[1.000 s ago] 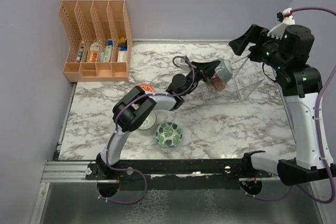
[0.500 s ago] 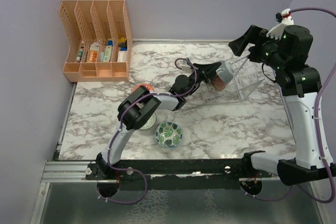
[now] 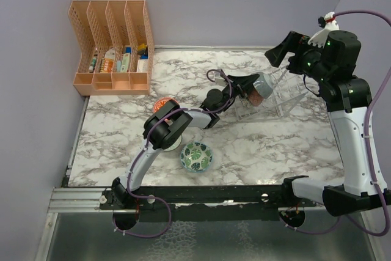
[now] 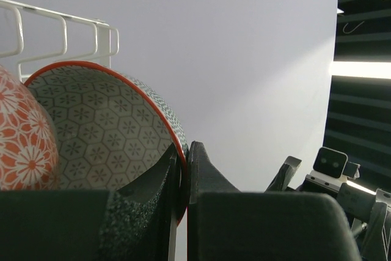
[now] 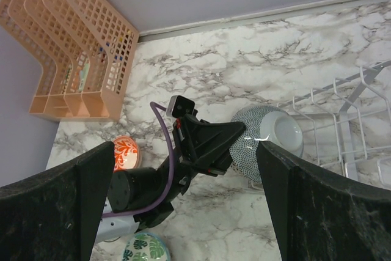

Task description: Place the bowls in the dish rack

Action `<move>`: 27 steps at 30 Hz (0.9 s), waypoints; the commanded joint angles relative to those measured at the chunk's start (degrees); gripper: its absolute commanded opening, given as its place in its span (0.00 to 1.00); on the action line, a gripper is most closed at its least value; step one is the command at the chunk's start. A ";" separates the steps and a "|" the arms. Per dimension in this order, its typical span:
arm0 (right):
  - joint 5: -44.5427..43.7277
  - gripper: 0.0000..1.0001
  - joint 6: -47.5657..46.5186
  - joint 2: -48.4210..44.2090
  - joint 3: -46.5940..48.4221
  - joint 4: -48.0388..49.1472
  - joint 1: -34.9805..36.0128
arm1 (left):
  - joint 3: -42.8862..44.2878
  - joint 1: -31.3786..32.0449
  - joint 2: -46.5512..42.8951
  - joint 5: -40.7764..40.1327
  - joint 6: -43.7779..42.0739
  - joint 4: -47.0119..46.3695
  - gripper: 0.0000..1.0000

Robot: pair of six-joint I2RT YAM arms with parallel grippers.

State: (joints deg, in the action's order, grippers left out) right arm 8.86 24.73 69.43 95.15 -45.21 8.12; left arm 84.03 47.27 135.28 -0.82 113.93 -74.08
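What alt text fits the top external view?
The left gripper holds a bowl at the left end of the clear dish rack, while the open right gripper hovers raised nearby. A leaf-print bowl and an orange-red bowl sit on the marble table.

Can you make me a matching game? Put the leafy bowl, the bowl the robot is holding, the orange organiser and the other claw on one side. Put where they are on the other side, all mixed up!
1. leaf-print bowl
2. lattice bowl
3. orange organiser
4. right gripper

A. open, raised near the dish rack
B. far left corner of the table
C. rim pinched in the left gripper, at the rack
D. lying free on the table, near the arm bases

Pairs: 1-D, 2-C, 3-B, 4-A
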 commanded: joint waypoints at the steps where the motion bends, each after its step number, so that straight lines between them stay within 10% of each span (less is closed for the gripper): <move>1: 0.54 1.00 -1.15 0.07 -0.58 0.92 -0.39 | 1.38 -0.36 -0.01 1.74 0.04 -3.27 0.00; 27: 0.19 1.00 -2.05 1.52 -0.70 1.01 -0.41 | 6.35 -4.11 1.54 12.29 -4.77 11.51 0.15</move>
State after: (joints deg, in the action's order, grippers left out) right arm 8.86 23.66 70.96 94.91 -45.21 8.12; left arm 89.08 43.97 136.57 8.67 110.98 -64.45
